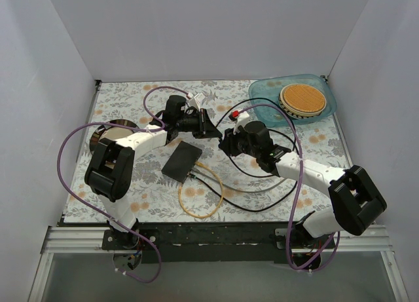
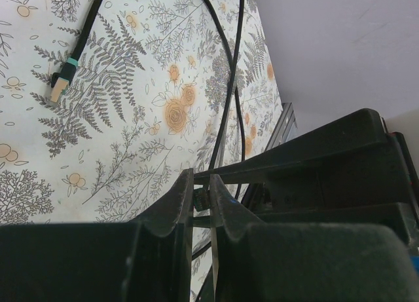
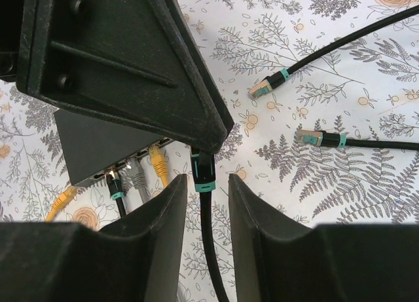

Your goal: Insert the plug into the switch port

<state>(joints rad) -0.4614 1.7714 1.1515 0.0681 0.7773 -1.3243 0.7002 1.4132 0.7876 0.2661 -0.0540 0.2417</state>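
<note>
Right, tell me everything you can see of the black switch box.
The switch is a flat, matte black rectangular box, plastic by its look, lying flat and skewed on the floral table cover. The long face turned toward the right arm carries a row of ports. Four hold plugs: a black plug with a teal band, a grey plug and two yellow plugs. Its top shows no markings.
</note>
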